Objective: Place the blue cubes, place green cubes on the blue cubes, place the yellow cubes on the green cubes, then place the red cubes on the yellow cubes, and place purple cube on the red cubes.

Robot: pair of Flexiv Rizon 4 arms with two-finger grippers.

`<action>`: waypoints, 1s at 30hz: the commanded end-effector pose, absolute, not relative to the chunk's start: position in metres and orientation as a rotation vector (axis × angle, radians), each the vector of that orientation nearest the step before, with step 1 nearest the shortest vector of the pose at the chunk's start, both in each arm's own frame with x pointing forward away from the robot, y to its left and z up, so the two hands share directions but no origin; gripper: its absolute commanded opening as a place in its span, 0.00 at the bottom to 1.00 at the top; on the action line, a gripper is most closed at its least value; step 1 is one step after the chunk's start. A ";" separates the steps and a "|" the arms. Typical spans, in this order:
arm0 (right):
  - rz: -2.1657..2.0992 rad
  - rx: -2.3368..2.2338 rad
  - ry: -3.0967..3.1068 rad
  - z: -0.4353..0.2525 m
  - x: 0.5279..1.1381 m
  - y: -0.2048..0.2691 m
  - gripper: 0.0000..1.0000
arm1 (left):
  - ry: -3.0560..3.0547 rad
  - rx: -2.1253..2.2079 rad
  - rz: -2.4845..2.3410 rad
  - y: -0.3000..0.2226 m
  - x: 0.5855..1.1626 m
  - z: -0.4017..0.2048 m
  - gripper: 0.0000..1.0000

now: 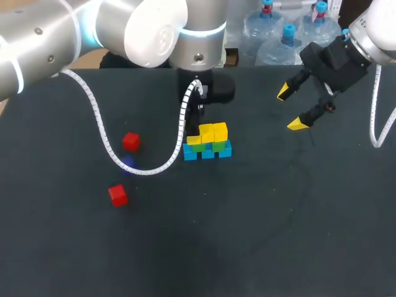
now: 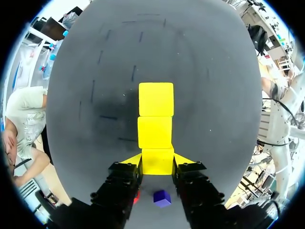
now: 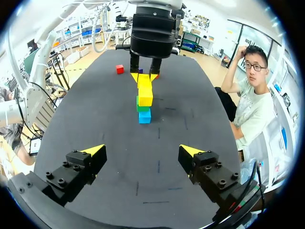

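Three yellow cubes (image 2: 155,130) (left claw (image 2: 157,163) clamps one), two red cubes (image 1: 130,142); right claw (image 3: 142,151) apart.

Black, matte tabletop (image 1: 278,247) across nearly the whole head view, from the lower edge of the frame up to a straight far edge in the upper part. Faint, thin curved scuff lines (image 1: 296,185) right of centre, hard to make out. Same dark surface in both wrist views, marked with short dark dashes (image 2: 141,36) in loose rows.
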State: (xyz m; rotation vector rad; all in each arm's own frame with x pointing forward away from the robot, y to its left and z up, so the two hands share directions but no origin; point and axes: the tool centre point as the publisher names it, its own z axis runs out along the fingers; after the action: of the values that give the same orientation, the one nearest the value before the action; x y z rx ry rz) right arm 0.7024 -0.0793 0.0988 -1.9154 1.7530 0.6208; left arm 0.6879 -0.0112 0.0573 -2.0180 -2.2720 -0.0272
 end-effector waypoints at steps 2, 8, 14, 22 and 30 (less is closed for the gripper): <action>0.621 -1.915 1.751 0.099 0.702 -0.079 1.00 | -2.269 -2.014 -0.023 -0.012 0.691 0.057 0.37; 0.621 -1.915 1.751 0.099 0.702 -0.079 1.00 | -2.274 -2.016 -0.017 -0.012 0.691 0.057 0.55; 0.621 -1.915 1.751 0.099 0.702 -0.079 1.00 | -2.278 -2.017 -0.014 -0.011 0.690 0.057 0.68; 0.621 -1.915 1.751 0.099 0.702 -0.079 1.00 | -2.334 -2.026 -0.066 -0.007 0.690 0.064 0.94; 0.621 -1.915 1.751 0.099 0.702 -0.079 1.00 | -2.435 -2.017 -0.125 0.006 0.690 0.077 1.00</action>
State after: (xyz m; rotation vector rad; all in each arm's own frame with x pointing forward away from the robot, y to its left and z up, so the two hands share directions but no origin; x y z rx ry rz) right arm 0.7024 -0.0793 0.0988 -1.9154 1.7530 0.6208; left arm 0.7009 -0.0052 0.0728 -1.9841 -2.3953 -0.1121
